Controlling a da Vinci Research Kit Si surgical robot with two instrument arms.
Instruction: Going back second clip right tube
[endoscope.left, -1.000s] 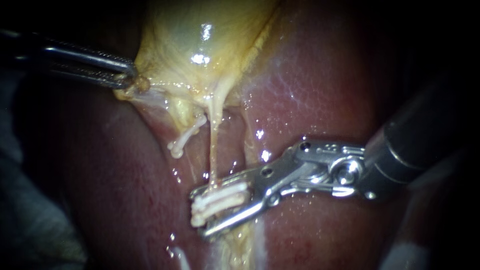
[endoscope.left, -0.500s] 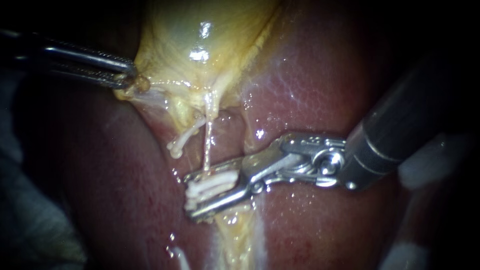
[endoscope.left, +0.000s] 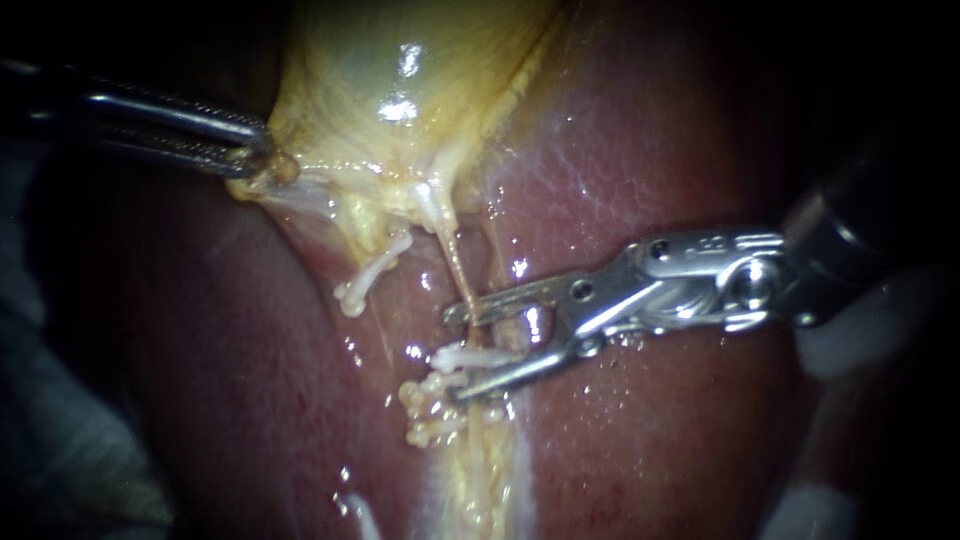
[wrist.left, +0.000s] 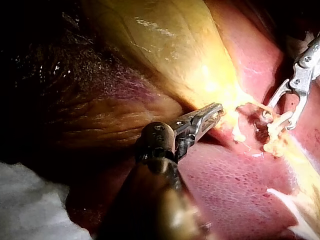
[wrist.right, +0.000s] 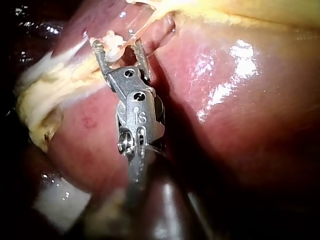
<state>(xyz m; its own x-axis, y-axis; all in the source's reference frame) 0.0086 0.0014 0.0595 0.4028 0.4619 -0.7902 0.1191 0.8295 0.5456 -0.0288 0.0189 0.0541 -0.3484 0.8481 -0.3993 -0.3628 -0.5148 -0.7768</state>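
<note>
- Below the gallbladder (endoscope.left: 400, 80), my right instrument (endoscope.left: 455, 352) has its jaws spread wide and grips nothing.
- A white clip (endoscope.left: 462, 357) sits in the gap between those jaws, close against the lower one.
- The right tube (endoscope.left: 452, 260) runs as a thin strand from the gallbladder's underside down to the upper jaw's tip.
- At the gallbladder's lower edge, my left instrument (endoscope.left: 255, 150) has its jaws clamped on a fold of the gallbladder.
- Liver (endoscope.left: 640, 160) lies beside and beneath the gallbladder.
</note>
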